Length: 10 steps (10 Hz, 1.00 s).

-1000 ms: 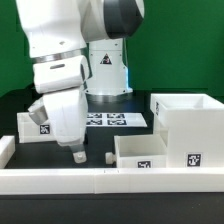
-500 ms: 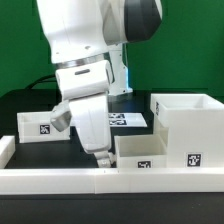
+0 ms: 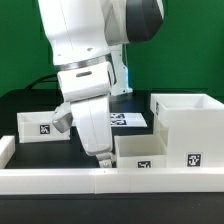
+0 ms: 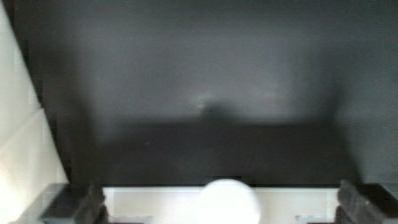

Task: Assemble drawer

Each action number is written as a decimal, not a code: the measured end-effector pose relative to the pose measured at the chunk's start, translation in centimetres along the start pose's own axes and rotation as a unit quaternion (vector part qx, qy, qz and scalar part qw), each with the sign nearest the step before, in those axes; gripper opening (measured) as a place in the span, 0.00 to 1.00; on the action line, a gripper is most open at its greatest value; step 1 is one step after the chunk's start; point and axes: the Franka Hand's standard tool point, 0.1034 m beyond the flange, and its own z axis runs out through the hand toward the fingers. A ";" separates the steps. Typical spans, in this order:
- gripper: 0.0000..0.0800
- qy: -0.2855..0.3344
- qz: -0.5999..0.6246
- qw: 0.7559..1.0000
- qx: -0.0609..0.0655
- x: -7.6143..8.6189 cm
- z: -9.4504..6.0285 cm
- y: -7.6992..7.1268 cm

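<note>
The gripper (image 3: 103,160) is held low over the black table (image 3: 30,150), just behind the low white rail (image 3: 60,180) that closes the front edge. In the wrist view its fingers (image 4: 79,205) are seen spread apart, one at each side, with the rounded knob (image 4: 226,197) of the near tray (image 3: 138,150) between them — no contact with either finger can be made out. This tray is set against the rail, its knobbed front turned toward the exterior view's left. Its other end lies close to the housing (image 3: 188,120), which is placed at the exterior view's right with its opening upward; whether the two touch cannot be told. The second tray (image 3: 38,123) is found well apart, at the exterior view's left, partly hidden by the arm. The marker board (image 3: 128,120) is laid flat between it and the housing. Bare table is left open ahead of the knob — a dark stretch, bounded along one side by a white strip (image 4: 15,100) in the wrist view.
</note>
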 end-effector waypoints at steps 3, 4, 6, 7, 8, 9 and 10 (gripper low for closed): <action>0.81 0.006 -0.010 1.000 0.000 1.7 0.4 0.3; 0.81 0.007 -0.014 1.000 0.000 2.1 0.5 0.4; 0.81 0.010 -0.020 1.000 0.003 3.7 0.9 0.4; 0.81 0.013 -0.024 1.000 0.004 4.6 1.1 0.4; 0.81 0.017 -0.025 1.000 0.007 5.9 1.6 0.3; 0.81 0.018 -0.018 1.000 0.011 7.0 2.0 0.1; 0.81 0.018 -0.013 1.000 0.012 7.2 2.1 0.1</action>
